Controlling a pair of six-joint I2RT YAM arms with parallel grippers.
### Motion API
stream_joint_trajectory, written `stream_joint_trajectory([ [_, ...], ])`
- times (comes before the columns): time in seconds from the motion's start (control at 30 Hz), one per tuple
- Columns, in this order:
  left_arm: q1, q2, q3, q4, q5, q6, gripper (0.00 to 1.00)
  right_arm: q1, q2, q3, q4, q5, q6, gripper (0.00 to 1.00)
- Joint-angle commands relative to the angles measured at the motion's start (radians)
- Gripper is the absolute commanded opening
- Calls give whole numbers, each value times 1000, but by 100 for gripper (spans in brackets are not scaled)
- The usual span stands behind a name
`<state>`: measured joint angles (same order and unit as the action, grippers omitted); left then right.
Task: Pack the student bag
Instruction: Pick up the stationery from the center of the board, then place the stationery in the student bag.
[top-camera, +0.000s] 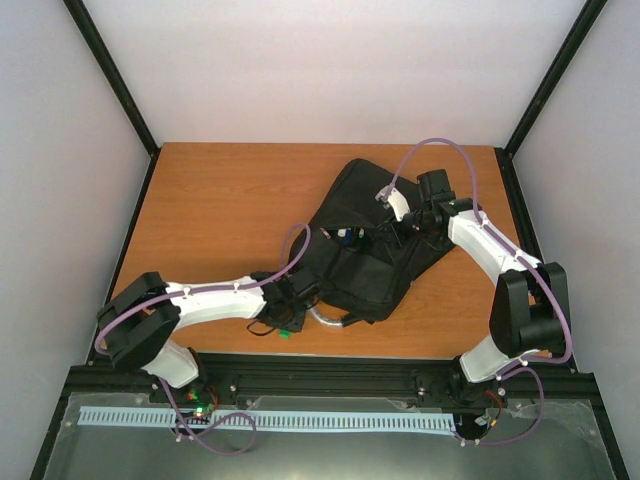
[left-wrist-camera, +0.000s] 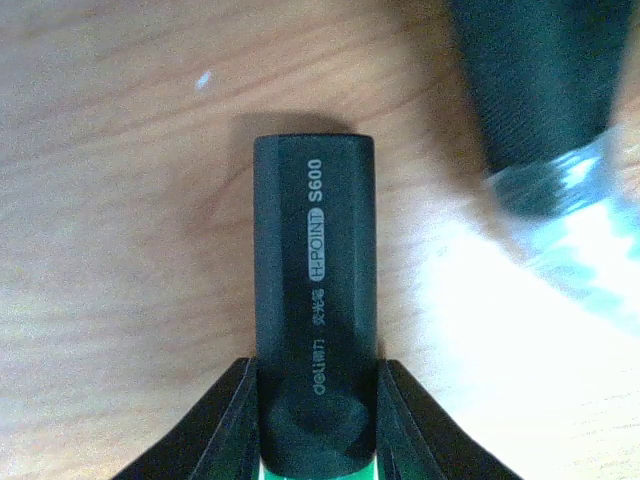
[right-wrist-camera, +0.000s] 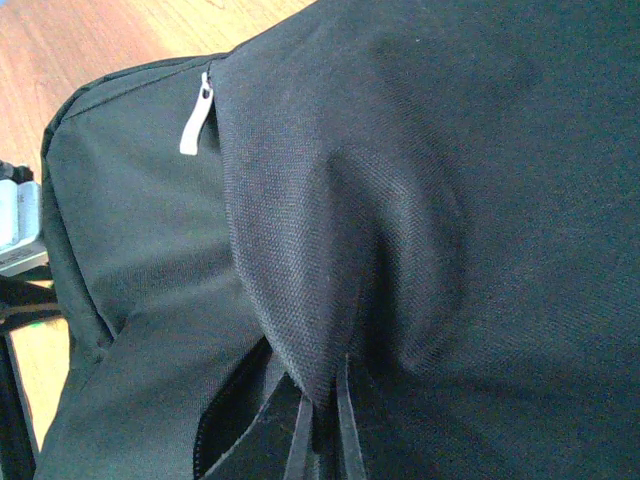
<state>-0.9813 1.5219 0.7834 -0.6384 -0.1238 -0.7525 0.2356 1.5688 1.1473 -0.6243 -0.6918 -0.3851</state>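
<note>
Large black soft fabric student bag (top-camera: 365, 265) lies flat on the brown wooden table (top-camera: 220, 200), right of centre and angled, its grey-silver loop handle (top-camera: 335, 318) at the near edge toward the arm bases; left gripper (left-wrist-camera: 318, 425) sits low at the bag's near-left corner, just beside that handle; its jaws are partly closed and press both sides of a dark stubby highlighter (left-wrist-camera: 315, 280) with white "H-POINT S600" print on the barrel; a strip of green shows at the bottom between the fingers; the highlighter is held just over bare wood, pointing away from the wrist camera; blurred black bag edge and silver handle sit at the upper right of the left wrist view, apart from the pen; right gripper (top-camera: 388, 225) is down on the far-right part of the bag, jaws fully closed with a pinch of black fabric in them; in the right wrist view the cloth is drawn up into a ridge that runs to the fingertips; a silver zip pull (right-wrist-camera: 195, 120) lies on the seam at upper left; whether the zip is open I cannot tell.
</note>
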Motion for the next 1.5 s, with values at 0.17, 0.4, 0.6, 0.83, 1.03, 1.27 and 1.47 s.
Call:
stream_joint_trajectory([
  [0.17, -13, -162, 123, -277, -97, -51, 16, 9, -5, 28, 18, -73, -10, 3],
  [0.4, -17, -212, 170, -18, 28, 77, 18, 9, -12, 25, 20, -74, -9, 3],
  [0.6, -16, -45, 303, 143, 157, 189, 19, 9, -17, 29, 19, -80, -7, 3],
  [0.83, -12, 187, 524, 168, 116, 261, 18, 8, -39, 23, 29, -71, 4, 3],
  [1.03, 26, 341, 670, 99, 84, 266, 17, 9, -37, 22, 31, -60, 4, 3],
  [1.27, 52, 438, 764, 91, 34, 277, 17, 8, -44, 16, 41, -36, -4, 3],
  [1.47, 62, 473, 807, 118, -64, 272, 19, 9, -33, 18, 38, -41, -3, 3],
])
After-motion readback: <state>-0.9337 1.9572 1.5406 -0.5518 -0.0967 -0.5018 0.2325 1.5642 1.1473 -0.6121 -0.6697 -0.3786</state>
